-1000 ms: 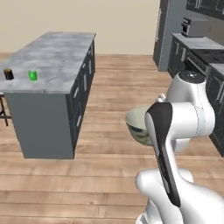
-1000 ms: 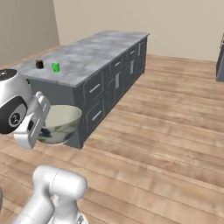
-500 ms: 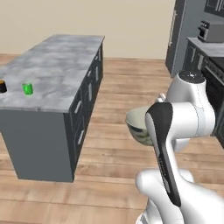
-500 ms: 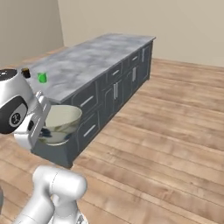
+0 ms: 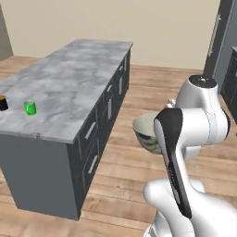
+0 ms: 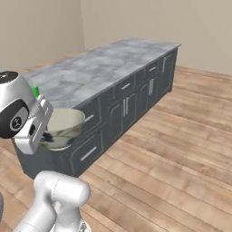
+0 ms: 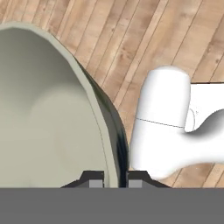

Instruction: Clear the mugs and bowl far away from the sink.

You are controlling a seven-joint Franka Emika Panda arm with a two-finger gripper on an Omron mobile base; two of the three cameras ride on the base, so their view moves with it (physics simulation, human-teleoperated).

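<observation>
My gripper is shut on the rim of the bowl, one finger inside the wall and one outside. The bowl is wide, pale cream inside and mottled grey outside, and it hangs in the air over the wooden floor beside the island. It also shows next to my hand as the bowl. The green mug stands on the near left part of the island top, with the black mug just left of it at the frame edge. A sliver of the green mug peeks out behind my arm.
A long kitchen island with a grey marble top and dark drawer fronts runs away from me. Wooden floor lies open to its right. Dark tall cabinets stand at the far right.
The whole picture has shifted, so the base has driven on. The island now lies nearer and more head-on. The bowl stays held in the gripper as before.
</observation>
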